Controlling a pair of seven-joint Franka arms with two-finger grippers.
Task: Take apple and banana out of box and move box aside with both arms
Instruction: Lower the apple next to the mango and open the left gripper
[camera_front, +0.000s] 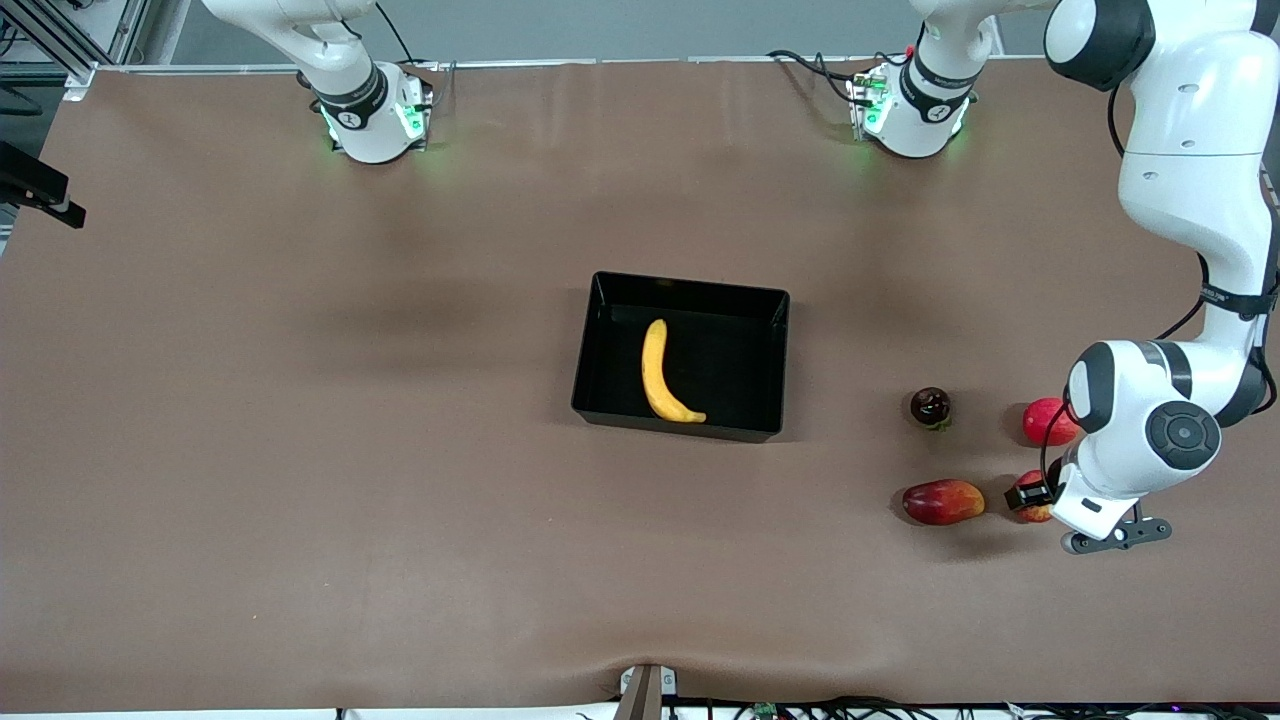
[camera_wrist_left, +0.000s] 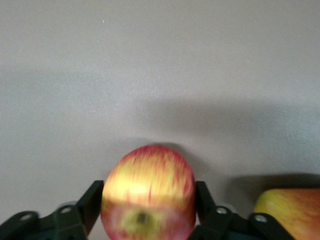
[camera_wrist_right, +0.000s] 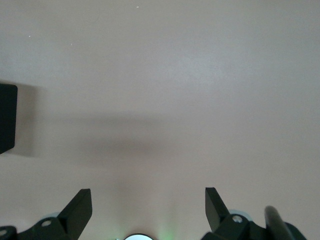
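1 banana (camera_front: 664, 375) is seen in 1 black tray (camera_front: 605, 340), mid-table. 1 apple (camera_wrist_left: 148, 192) sits btwn left gripper (camera_wrist_left: 148, 210) fingers, at tray's 4 o'clock; grip can't be told. 3 other fruits (camera_front: 943, 501) lie nearby. Right gripper (camera_wrist_right: 148, 207) is held apart, waiting.

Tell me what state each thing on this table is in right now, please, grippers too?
Banana: lying inside the black tray.
Black tray: open-topped, mid-table.
Apple: on the table between the left gripper's fingers.
Left gripper: fingers either side of the apple; grip unclear.
Right gripper: open, empty, waiting above bare table.
Mango-like fruit: on the table beside the apple.
Plain red fruit: on the table.
Dark round fruit: on the table.
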